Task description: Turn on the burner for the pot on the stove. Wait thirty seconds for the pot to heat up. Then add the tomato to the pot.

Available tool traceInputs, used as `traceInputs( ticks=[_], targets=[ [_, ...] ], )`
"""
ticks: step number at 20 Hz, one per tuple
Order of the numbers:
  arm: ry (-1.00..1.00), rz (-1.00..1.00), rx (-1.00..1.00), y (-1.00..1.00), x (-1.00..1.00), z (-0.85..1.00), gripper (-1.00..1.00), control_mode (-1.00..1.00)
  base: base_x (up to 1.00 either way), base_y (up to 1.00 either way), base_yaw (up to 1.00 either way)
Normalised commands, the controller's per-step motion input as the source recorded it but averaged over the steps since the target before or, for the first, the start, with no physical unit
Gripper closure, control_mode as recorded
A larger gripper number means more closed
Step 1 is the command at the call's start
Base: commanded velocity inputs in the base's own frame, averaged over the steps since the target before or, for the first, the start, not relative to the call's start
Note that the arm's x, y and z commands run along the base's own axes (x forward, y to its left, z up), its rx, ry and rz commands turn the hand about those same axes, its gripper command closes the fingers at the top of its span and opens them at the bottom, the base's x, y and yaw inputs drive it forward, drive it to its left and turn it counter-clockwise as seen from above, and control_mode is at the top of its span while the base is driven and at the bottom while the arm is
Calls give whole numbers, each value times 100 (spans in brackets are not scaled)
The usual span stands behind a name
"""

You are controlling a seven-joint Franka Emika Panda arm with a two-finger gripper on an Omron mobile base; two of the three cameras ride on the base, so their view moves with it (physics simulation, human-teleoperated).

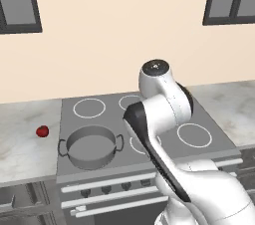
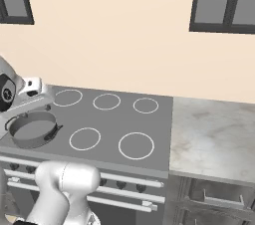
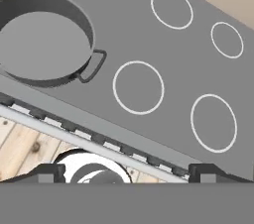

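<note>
1. Two things of the task are sitting apart in the left base view: the pot (image 1: pixel 91 146) is standing on the front left ring of the stove (image 1: pixel 209 119), and the tomato (image 1: pixel 43 131) is lying on the pale tabletop (image 1: pixel 22 144) just left of the stove, near the pot's left handle but not touching it. The white arm (image 1: pixel 164 119) is rising from the lower right and bending over the middle of the stove, covering part of the rings behind it. A row of dark knobs (image 1: pixel 106 188) is running along the stove front, between pale bar handles.

2. One pot (image 2: pixel 33 129) is showing at the left of the right base view, on the stove (image 2: pixel 114 119), with the white hand hanging right above its far rim. The claw itself is hidden there, so I cannot tell its state from this side. The marbled tabletop (image 2: pixel 214 134) is lying to the right of the stove.

3. Two dark fingertips (image 3: pixel 49 173) are standing far apart at the bottom of the hand view, so the claw (image 3: pixel 126 174) is gaping wide and gripping nothing. The pot (image 3: pixel 39 39) is sitting at the upper left of this view, well away from the claw, with one loop handle pointing toward the middle rings. The stove (image 3: pixel 173 59) is spreading across the rest, and its front edge is passing just above the fingertips.
</note>
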Motion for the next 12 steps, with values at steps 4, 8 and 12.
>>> traceInputs(
  ticks=[4,8,12],
  targets=[
    [0,13,0,60,-53,-30,-100,-100,0,0,0],
    [0,11,0,51,-40,-33,-100,-100,0,0,0],
    [0,8,2,30,-33,-43,-100,-100,0,0,0]
  ],
)
